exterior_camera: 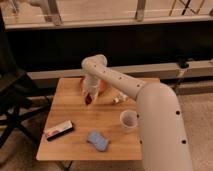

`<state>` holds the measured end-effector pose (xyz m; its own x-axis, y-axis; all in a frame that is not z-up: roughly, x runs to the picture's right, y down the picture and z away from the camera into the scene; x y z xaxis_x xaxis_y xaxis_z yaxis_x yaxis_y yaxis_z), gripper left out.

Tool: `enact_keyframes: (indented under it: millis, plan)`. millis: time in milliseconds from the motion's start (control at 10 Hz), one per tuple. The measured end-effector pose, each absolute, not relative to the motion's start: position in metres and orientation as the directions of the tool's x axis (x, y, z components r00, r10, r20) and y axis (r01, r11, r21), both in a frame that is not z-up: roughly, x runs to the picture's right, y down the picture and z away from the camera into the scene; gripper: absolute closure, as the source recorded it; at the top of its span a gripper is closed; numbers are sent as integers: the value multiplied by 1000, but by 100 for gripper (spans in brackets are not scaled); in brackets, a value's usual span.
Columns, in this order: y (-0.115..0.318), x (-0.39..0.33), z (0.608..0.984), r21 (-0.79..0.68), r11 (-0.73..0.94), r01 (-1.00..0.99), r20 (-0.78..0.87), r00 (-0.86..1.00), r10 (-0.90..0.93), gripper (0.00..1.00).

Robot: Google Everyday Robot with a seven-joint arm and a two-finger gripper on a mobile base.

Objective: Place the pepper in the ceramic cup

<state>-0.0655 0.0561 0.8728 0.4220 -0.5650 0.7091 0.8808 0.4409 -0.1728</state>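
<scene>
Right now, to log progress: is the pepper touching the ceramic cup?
Apart. The camera view shows the pepper at the gripper near the orange bowl, with bare wooden table between it and the ceramic cup.

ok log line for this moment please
gripper beside orange bowl | pepper at gripper | ceramic cup apart | pepper not yet in cup

Wooden table [102,119] beside dark chair [12,97]

Matt wooden table [80,142]; smooth pale ceramic cup [128,119]; slightly glossy pepper [88,100] at the gripper [89,96], over the table's far side; smooth white arm [150,100].
</scene>
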Motion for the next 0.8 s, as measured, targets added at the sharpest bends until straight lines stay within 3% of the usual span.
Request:
enact_keyframes:
  millis: [800]
  plan:
    - [41,19,851,-200,527,826,688,502,-525,97]
